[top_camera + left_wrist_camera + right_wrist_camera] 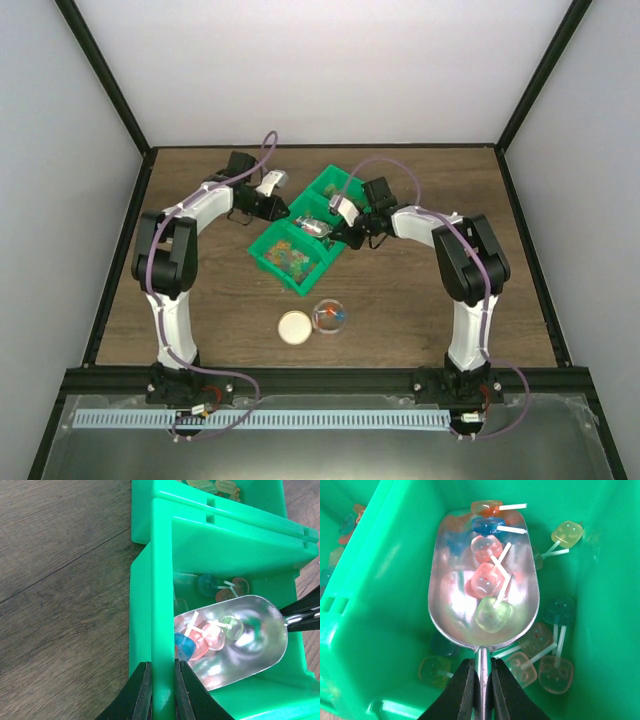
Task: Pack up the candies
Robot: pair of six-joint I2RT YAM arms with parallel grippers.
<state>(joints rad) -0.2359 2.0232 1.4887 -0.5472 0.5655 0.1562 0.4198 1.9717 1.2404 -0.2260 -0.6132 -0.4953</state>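
Metal scoop, pinched by the right gripper, holds candies just ahead; left gripper clamps the green bin.

Wooden table, dark brown planks, grain running left to right, matte

Plain white back wall, left wall, right wall boxing table in

Black frame post slanting up from each far corner

Grey metal ledge along near edge, pale slotted strip on it

Light soft, even
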